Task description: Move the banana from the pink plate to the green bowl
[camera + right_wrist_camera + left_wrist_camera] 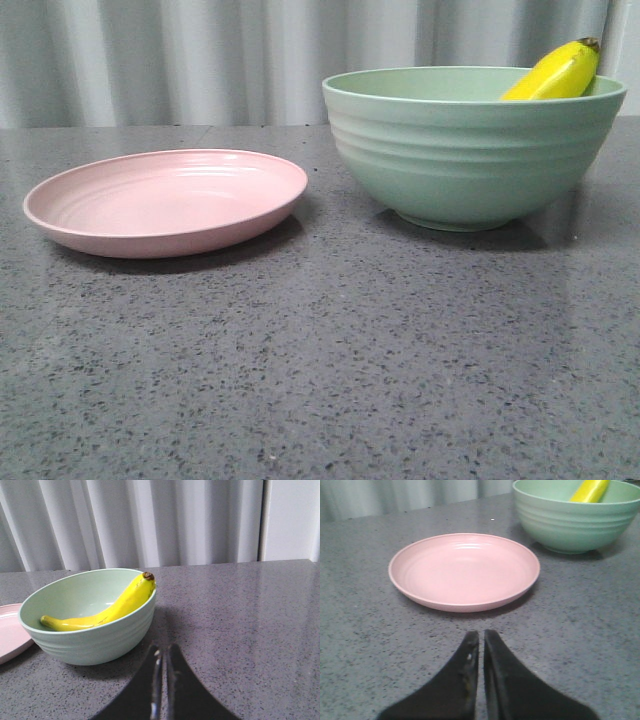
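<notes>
Left gripper (481,645) nearest in its wrist view, low over the bare table (320,380), fingers pressed almost together, nothing between them. Right gripper (162,660) likewise narrowed to a thin slit, empty, just short of the green bowl (100,640). Neither gripper visible from the front. Toward the table's left side, the pink plate (170,225), bare, with nothing on its rings. To its right and slightly farther back, well clear of the plate's rim, the green bowl, upright. Inside it, the banana (107,611): lying along the inner wall, long axis slanted, greenish stem end low near the bottom on the plate's side, dark tip raised and resting on the rim on the side away from the plate, just proud of the rim toward the table's right edge. Judged step: transfer complete, release done, both arms clear of the work. Judged next move: none on the banana; at most, retreat to rest without brushing the bowl, since the tip perched on the rim could be tipped by a knock.
</notes>
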`<state>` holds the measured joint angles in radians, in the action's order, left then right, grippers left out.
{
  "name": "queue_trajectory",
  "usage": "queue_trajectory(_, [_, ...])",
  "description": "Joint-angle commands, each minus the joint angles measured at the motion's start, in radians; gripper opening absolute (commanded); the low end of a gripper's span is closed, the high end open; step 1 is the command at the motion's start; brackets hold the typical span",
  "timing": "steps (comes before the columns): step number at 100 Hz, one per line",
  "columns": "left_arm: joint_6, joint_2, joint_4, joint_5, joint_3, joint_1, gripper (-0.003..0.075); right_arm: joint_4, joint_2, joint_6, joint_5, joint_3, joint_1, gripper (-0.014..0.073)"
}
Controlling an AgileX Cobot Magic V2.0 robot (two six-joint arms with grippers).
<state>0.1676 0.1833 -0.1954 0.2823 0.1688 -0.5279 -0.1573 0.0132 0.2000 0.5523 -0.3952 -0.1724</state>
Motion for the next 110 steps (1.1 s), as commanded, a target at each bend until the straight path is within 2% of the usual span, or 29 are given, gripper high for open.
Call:
queue_trajectory(1, [-0.013, 0.011, 0.051, -0.147, -0.006, 0.034, -0.0019, -0.021, 0.008, -0.012, -0.075, -0.025, 0.006, -0.008])
queue_trajectory(11, [-0.035, -0.011, 0.13, -0.223, -0.049, 0.106, -0.0019, -0.021, 0.008, -0.012, -0.075, -0.025, 0.006, -0.008])
queue_trajectory(25, [-0.113, -0.094, 0.24, -0.237, -0.099, 0.209, -0.0019, -0.021, 0.008, -0.012, -0.075, -0.025, 0.006, -0.008])
queue_trajectory(47, [-0.12, -0.197, 0.244, -0.247, -0.198, 0.416, -0.0019, -0.021, 0.008, -0.012, -0.075, -0.025, 0.006, -0.008])
queue_trajectory(58, [-0.12, -0.22, 0.237, -0.136, -0.195, 0.486, -0.0019, -0.021, 0.008, -0.012, -0.075, -0.025, 0.006, -0.008])
queue_trajectory(73, [-0.12, -0.22, 0.225, 0.014, -0.195, 0.502, -0.0018, -0.021, 0.008, -0.012, -0.075, -0.025, 0.006, -0.008])
queue_trajectory(110, [-0.117, -0.22, 0.225, 0.003, -0.195, 0.496, -0.0019, -0.021, 0.008, -0.012, -0.075, -0.025, 0.006, -0.008])
